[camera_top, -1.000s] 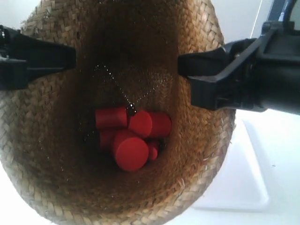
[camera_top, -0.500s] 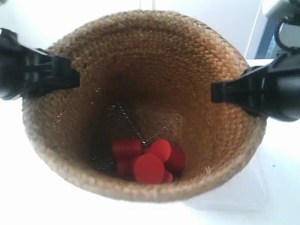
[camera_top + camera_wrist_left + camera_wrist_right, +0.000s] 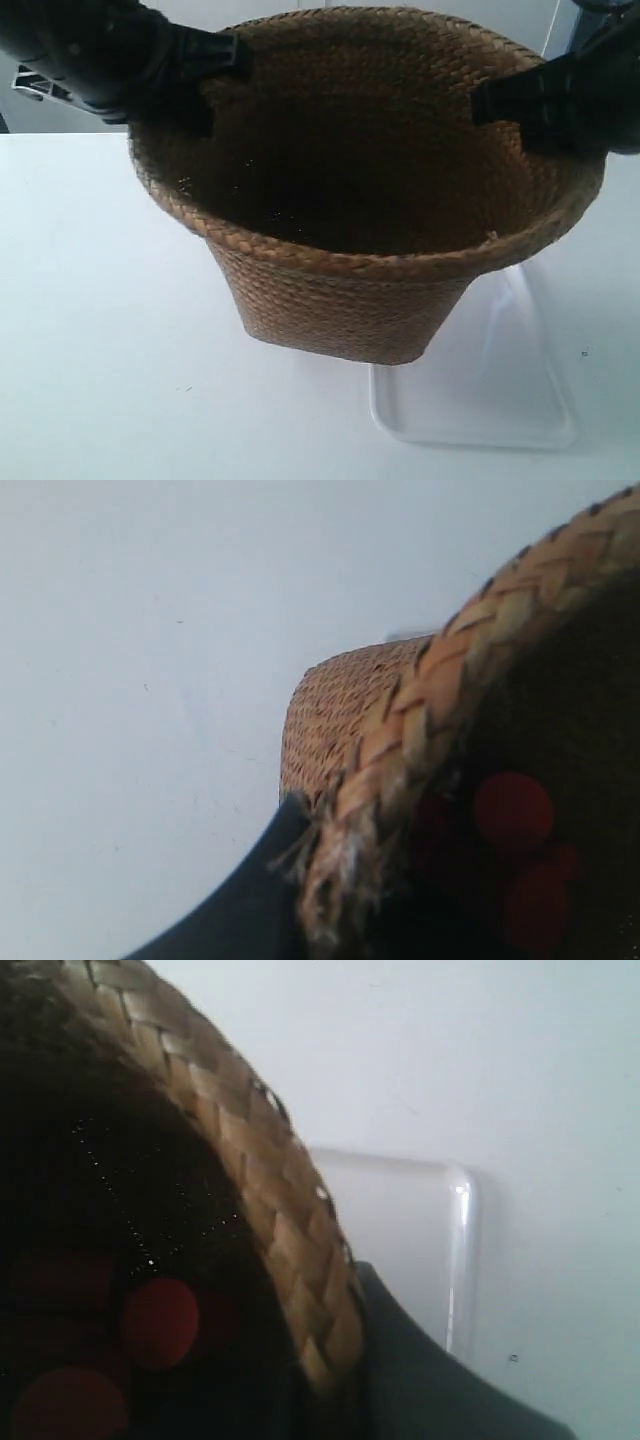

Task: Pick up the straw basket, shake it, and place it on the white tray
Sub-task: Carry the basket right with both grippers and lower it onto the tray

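Observation:
The straw basket point(image 3: 340, 300) stands nearly upright in the exterior view, its dark mouth facing up. My left gripper point(image 3: 215, 60) is shut on the rolled rim at that view's left, and my right gripper point(image 3: 500, 100) is shut on the rim opposite. The basket's base overlaps the far left part of the white tray point(image 3: 500, 400); whether it touches is unclear. In the left wrist view the braided rim point(image 3: 430, 710) runs between the jaws of the left gripper point(image 3: 340, 900), with one dark finger outside. The right gripper point(image 3: 335, 1370) pinches the rim point(image 3: 270, 1210) the same way, beside the tray point(image 3: 400, 1230).
Several red cylinders lie at the basket's bottom, seen blurred in the wrist views point(image 3: 513, 812) point(image 3: 158, 1322) and hidden in the exterior view. The white table point(image 3: 100, 330) spreads to the exterior view's left and front.
The basket has swung from mouth-toward-camera to nearly upright and dropped lower, both grippers still on its rim. The red cylinders have gone out of the exterior view.

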### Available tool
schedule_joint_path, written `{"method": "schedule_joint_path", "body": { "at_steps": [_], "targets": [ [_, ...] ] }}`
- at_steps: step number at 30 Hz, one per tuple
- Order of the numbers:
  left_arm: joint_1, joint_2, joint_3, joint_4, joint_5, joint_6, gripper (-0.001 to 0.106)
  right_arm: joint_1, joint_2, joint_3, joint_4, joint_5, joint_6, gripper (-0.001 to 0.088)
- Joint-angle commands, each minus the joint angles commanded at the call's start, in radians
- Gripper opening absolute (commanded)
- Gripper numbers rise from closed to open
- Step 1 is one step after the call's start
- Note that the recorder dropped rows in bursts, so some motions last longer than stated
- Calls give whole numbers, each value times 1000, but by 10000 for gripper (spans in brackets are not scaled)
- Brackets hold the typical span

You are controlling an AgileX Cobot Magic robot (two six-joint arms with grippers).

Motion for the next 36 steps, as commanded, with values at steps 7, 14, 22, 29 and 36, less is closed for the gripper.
{"method": "schedule_joint_path", "body": {
  "at_steps": [7,14,22,29,36],
  "targets": [
    [-188,156,-136,92,-10,-13,0,-211,82,-52,112,55,-198,0],
    [-213,265,-153,67,-75,-48,0,-318,115,-48,182,76,-326,0],
    [-213,276,-153,89,-88,-37,0,-334,155,-47,225,53,-358,50],
    [-213,288,-153,47,-90,16,73,-334,185,-47,240,50,-368,305],
    [-213,288,-153,49,-90,32,546,-334,183,-47,240,6,-364,557]
  ]
}}
